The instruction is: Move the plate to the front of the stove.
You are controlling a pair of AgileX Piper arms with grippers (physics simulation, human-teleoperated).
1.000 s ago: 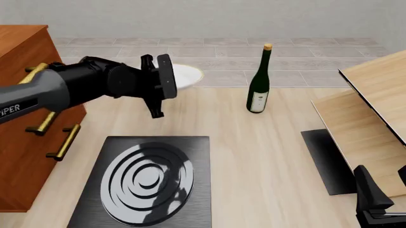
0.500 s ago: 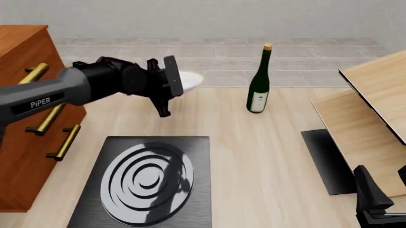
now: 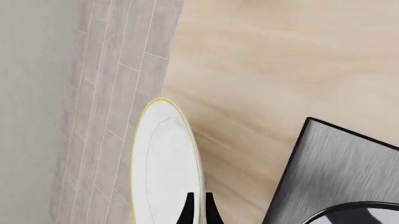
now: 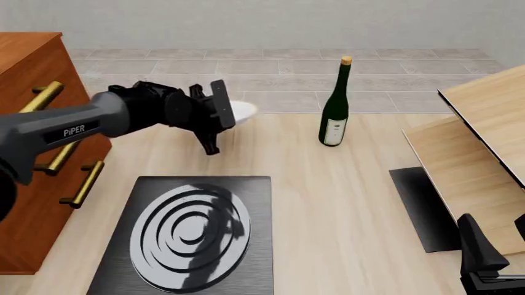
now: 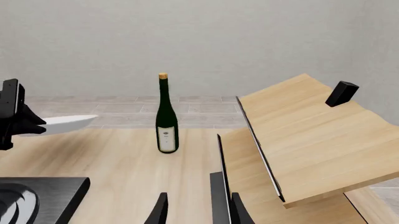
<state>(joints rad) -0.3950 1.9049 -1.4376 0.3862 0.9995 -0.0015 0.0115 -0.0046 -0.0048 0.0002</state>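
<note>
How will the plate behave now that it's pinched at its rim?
The plate looks rigid and glossy, so it may slip or pivot between the left gripper fingers. Held only at its edge above the table, it would probably chip if dropped.

plate: looking smooth, shiny white, thin gold edge
stove: showing brushed black metal, shiny silver rings
bottle: looking like glossy dark glass
table: showing pale matt wood

Plain grey wall, grey tiled floor, orange wooden dresser left.
</note>
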